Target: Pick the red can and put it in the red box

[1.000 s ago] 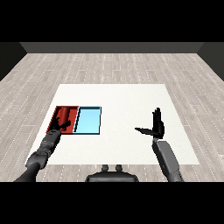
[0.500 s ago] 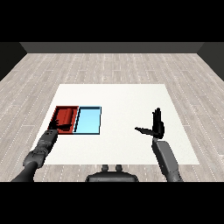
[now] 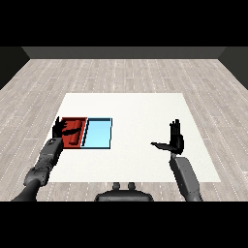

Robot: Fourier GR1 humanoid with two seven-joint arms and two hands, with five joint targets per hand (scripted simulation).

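From the head view we see the white bench (image 3: 140,116) filling the middle of the frame, with grey plank floor (image 3: 145,72) around it. At the left of the bench lie two trays side by side and touching: the red tray (image 3: 81,121) further left, the light blue tray (image 3: 98,134) just right of it.

The left robot hand (image 3: 59,128) sits at the left edge of the red tray, its fingers spread and fairly straight, the thumb reaching in over the tray's floor. A red can (image 3: 74,138) lies on its side inside the red tray (its colour blends with the tray, so its outline is faint), just right of that hand; we cannot tell whether the thumb touches it.

The right robot hand (image 3: 176,139) stands well apart at the right of the frame, above the bench, fingers straight and pointing up, thumb stretched out to the left, holding nothing.
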